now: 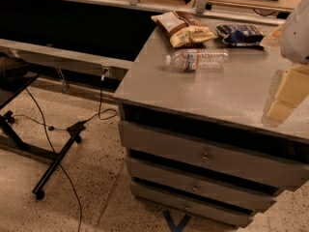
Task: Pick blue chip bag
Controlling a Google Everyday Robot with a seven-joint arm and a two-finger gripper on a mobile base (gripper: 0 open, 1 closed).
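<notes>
The blue chip bag (240, 34) is found in the upper right of the frame, lying flat near the far edge of a grey cabinet top (203, 93). It is held by nothing. Just to its left, a tan and brown snack bag (183, 29) is laid at a slant, a narrow strip of bare top being left between the two bags. Below both, nearer the middle of the frame, a clear water bottle (197, 60) is laid on its side, its cap turned toward the left and its label marked with red and blue.

The gripper (286, 94) is seen at the right edge of the frame as a pale yellow blocky shape over the right part of the top, well apart from the blue chip bag and lower in the frame than it. It is spread fully open. Above it, a rounded white arm housing (297, 28) is cut off by the frame edge, just right of the bag.

Under the top, three grey drawers (203, 156) are stacked, each fitted with a small knob. In the lower left, a black wheeled stand (54, 163) and a black cable (101, 103) are set on a speckled floor (96, 197). A blue tape mark (175, 221) is stuck at the bottom centre.
</notes>
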